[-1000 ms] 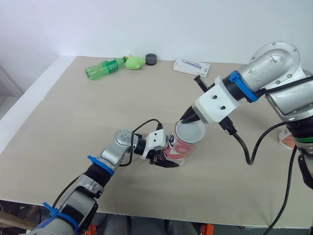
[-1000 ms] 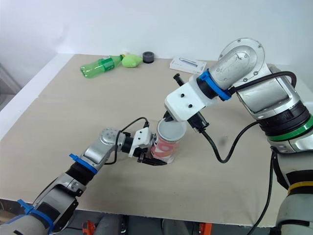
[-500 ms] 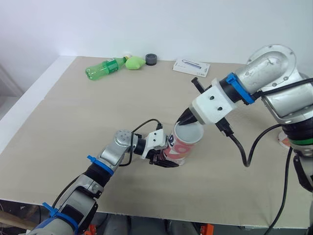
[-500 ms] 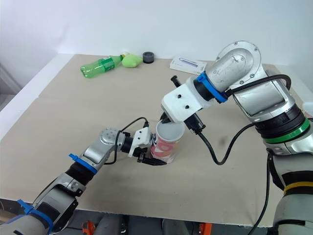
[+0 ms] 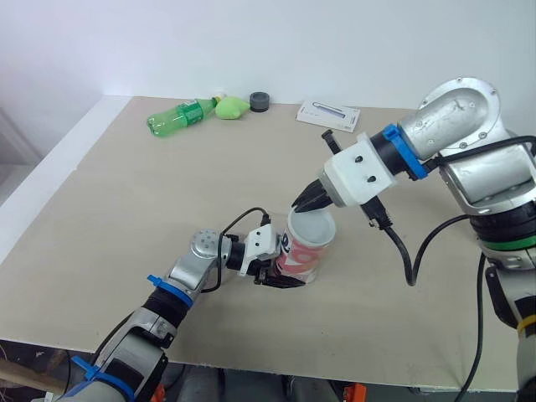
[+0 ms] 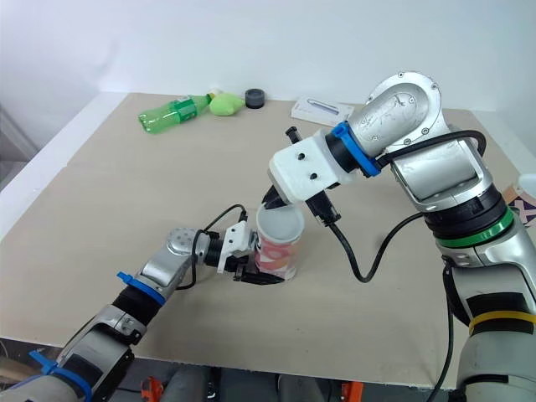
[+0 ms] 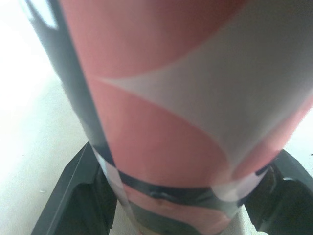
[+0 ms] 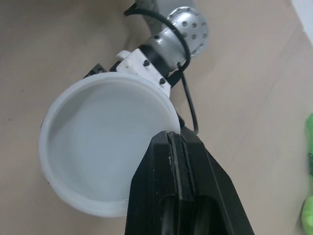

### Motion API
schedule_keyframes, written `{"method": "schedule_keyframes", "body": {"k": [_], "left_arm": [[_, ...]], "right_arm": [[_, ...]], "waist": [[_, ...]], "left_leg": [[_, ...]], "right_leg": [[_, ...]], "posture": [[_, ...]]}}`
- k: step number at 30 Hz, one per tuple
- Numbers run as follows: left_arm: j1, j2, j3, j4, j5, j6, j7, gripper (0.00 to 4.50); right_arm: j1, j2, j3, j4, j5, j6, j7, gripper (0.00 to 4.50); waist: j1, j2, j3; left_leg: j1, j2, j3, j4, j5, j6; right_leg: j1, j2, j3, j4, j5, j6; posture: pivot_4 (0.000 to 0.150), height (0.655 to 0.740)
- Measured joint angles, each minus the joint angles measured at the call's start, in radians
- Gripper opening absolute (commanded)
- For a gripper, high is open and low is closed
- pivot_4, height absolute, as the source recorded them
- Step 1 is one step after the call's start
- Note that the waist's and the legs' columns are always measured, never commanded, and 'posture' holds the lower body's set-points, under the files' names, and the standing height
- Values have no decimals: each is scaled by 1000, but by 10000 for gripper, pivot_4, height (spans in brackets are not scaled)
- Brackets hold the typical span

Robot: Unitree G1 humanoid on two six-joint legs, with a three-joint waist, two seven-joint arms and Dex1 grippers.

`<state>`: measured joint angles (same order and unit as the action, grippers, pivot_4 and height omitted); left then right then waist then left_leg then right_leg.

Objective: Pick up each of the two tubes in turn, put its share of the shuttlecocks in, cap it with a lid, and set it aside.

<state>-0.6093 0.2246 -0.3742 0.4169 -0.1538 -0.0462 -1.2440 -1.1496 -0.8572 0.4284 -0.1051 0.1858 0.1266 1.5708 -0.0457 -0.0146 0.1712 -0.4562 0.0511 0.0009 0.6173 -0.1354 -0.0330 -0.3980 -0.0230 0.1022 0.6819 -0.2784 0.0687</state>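
Near the tabletop's (image 5: 117, 218) front edge the tube (image 5: 301, 260) stands, the left tool (image 5: 279, 274) clamped round its base. The right tool (image 5: 303, 202) presses on the white lid's (image 5: 313, 227) rim on top; pressed off-centre, the lid may cock or tip the tube.

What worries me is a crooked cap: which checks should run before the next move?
1. Tube upright on the table: ok.
2. Left claw shut around the tube's base: ok.
3. Right claw pressing on the lid's rim: ok.
4. Lid over the tube's mouth: ok.
5. Lid seated level and fully down: cannot tell.
6. Shuttlecocks inside: cannot tell, the lid hides them.
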Motion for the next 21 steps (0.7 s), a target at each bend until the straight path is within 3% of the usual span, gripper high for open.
{"method": "schedule_keyframes", "body": {"k": [21], "left_arm": [[-2, 0, -4, -4, 0, 11, -3, 28006]], "right_arm": [[35, -7, -17, -31, -47, -26, 0, 484]], "waist": [[0, 0, 0]], "left_leg": [[0, 0, 0, 0, 0, 0]], "right_leg": [[0, 0, 0, 0, 0, 0]], "posture": [[1500, 7294]]}}
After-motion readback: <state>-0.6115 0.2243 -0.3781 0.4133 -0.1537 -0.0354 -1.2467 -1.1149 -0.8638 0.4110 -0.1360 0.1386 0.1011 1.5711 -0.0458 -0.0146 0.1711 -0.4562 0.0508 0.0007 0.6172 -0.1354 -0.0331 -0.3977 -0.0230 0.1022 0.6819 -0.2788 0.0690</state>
